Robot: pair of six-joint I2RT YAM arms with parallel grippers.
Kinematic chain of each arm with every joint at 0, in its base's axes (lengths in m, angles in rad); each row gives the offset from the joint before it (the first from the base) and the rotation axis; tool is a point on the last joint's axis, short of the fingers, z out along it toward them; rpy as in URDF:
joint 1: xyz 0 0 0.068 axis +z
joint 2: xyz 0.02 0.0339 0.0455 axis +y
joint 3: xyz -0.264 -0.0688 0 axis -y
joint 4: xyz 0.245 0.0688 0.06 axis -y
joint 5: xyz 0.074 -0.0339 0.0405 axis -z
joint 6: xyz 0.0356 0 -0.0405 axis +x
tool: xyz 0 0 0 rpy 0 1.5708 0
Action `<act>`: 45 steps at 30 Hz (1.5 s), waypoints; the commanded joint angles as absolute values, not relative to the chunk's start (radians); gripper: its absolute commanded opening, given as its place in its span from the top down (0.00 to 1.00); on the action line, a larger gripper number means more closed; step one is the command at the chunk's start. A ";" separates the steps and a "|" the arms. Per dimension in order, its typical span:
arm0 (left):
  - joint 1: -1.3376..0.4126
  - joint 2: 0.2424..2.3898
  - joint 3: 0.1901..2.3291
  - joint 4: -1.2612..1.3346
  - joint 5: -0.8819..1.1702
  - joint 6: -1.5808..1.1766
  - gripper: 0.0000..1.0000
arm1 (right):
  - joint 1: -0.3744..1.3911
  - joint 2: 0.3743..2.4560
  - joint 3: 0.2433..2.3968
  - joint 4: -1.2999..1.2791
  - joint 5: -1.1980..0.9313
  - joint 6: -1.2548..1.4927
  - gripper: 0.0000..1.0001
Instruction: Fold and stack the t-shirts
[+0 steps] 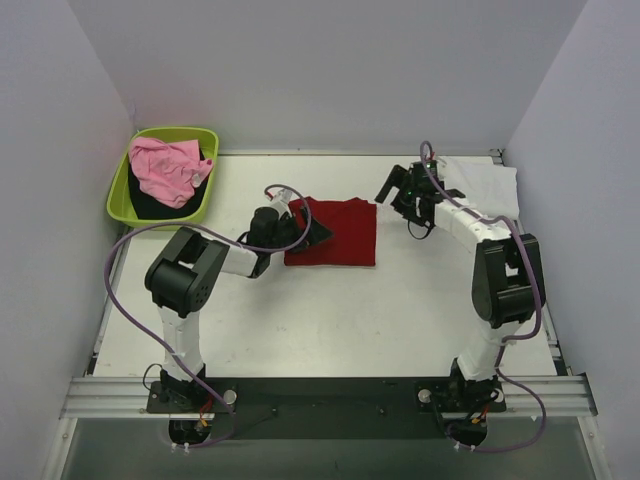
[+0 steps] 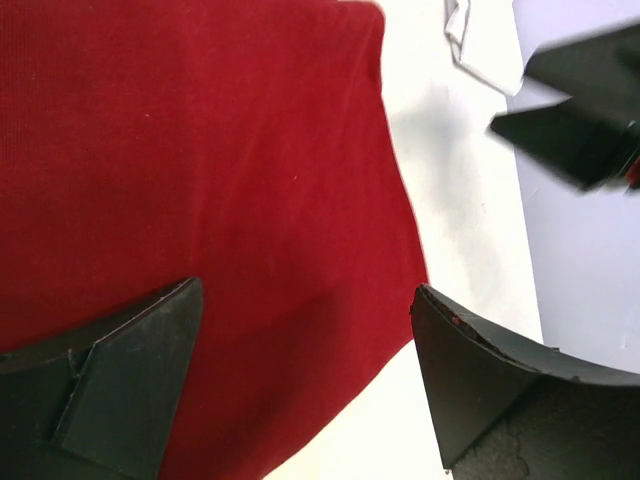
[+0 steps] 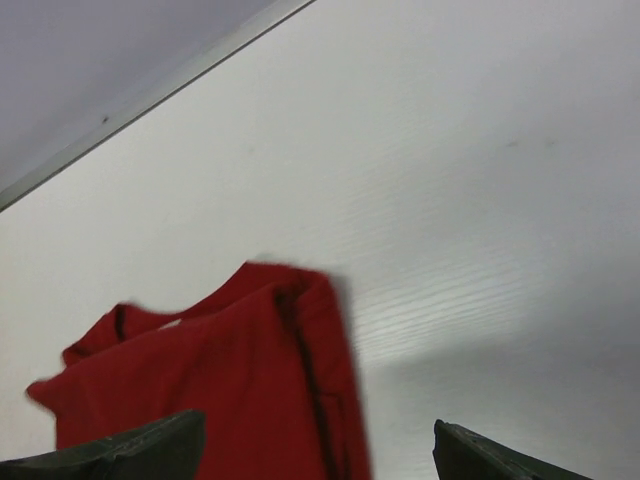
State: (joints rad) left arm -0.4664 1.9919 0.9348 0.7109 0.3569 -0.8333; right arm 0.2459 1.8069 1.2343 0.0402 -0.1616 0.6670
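Near edge: two arm bases bolted side by side, two grippers out over the white table (image 1: 330, 310). I counted four t-shirts in all, one of each colour, and one tub. Mid-table, the left gripper (image 2: 308, 290) sat low at the left edge of the deep red t-shirt (image 1: 340, 232). Its fingers were spread wide and clamped on nothing; in the wrist view one finger hung over the red cloth and the other over bare table just past the shirt's edge. The red shirt lay folded into a flat, roughly square pad, alone at the middle of the table. Further back and to the right, the right gripper (image 1: 397, 190) was held above the table beside the red shirt's far right corner, apart from it. Its fingers were also wide, with nothing between them. Far right corner: one white t-shirt (image 1: 485, 185) lying flat on the table, partly behind the right arm; I could not tell how it was folded. Far left corner: one lime-green tub (image 1: 175, 131) holding two shirts, the pink t-shirt (image 1: 165, 168) crumpled on top and the black t-shirt (image 1: 148, 203) showing beneath it.
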 commanded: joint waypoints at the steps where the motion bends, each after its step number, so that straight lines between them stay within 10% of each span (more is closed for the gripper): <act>1: -0.485 1.961 0.858 0.778 0.362 -0.810 0.05 | 0.175 1.807 1.348 -0.054 0.052 0.604 0.00; 45: -0.607 1.376 0.532 0.572 0.270 -0.756 0.03 | -0.124 2.392 1.991 -0.278 -0.170 0.666 0.00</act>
